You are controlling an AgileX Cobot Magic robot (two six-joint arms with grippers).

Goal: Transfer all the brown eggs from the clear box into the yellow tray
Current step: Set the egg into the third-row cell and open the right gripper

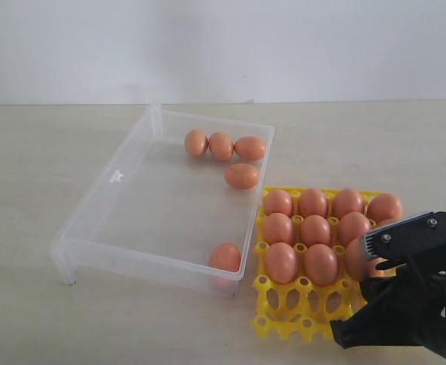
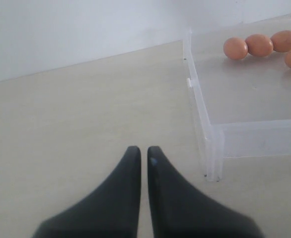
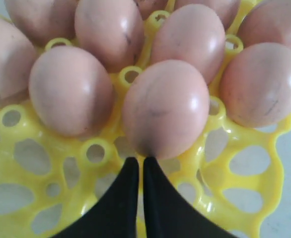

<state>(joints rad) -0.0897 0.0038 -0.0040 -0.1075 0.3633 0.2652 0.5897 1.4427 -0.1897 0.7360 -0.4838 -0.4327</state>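
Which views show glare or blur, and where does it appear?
Right wrist view: soft white glare on the close brown eggs, slightly blurred. Exterior view: even light, faint shadows by the clear box. Left wrist view: the left gripper is dark and soft-edged.

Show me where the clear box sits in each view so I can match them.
Exterior view: the clear box lies left of centre, beside the yellow tray.
Left wrist view: its near corner stands ahead of the shut left hand, off to one side.
Right wrist view: not in it; only tray and eggs show.
Shared landmark: the row of three brown eggs inside it, exterior and left wrist views.
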